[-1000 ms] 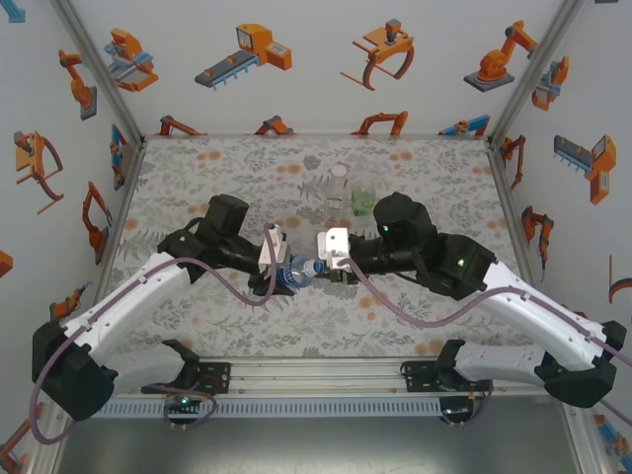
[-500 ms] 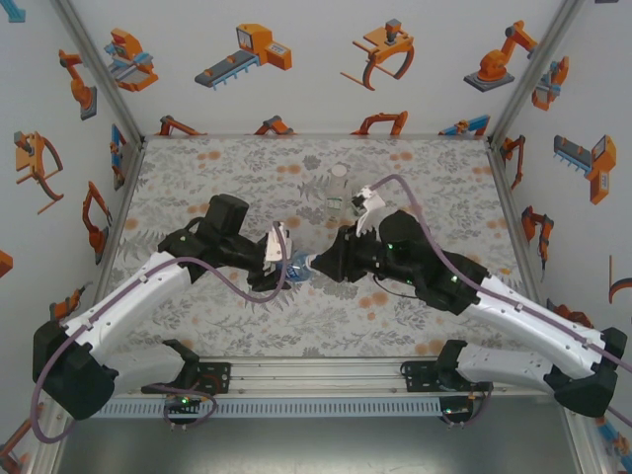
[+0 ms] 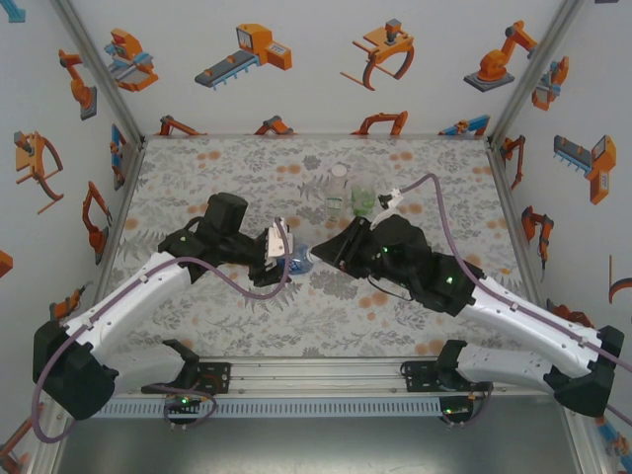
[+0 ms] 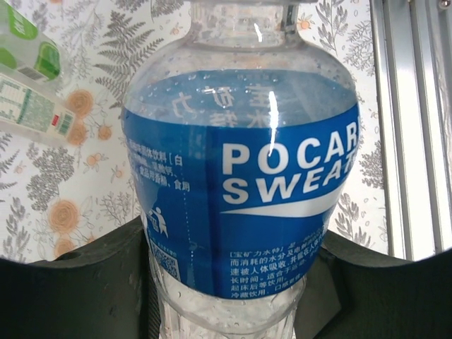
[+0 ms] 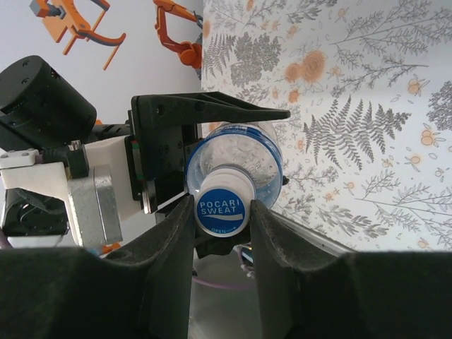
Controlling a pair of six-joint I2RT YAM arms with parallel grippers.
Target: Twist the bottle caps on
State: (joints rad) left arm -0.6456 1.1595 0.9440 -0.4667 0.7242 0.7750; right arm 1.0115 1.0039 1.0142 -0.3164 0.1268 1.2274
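Now: over the last second your right wrist has rolled. Its white connector faced up before and now sits on the far side, while the right tool [image 3: 329,254] has stayed at the bottle's mouth. I read this as one tightening turn put in. The cap is on the thread, but I cannot judge whether it is fully seated.

Right tool: narrow, with a pad against each side of the cap [image 5: 220,210] and no gap visible, so I take it as gripping.

Left tool [image 3: 288,255]: clamped on the body of the blue-label bottle [image 4: 240,183], which lies on its side with its mouth pointing straight into the right tool.

Contents: droplets on the inner wall, no liquid level visible; it looks near empty.

Two more bottles stand on the bench [image 3: 217,168] just beyond the right tool: the white-and-green label bottle [image 3: 339,193] and, beside it, the green-tinted bottle [image 3: 363,197]. I cannot tell their fill or whether they are capped.
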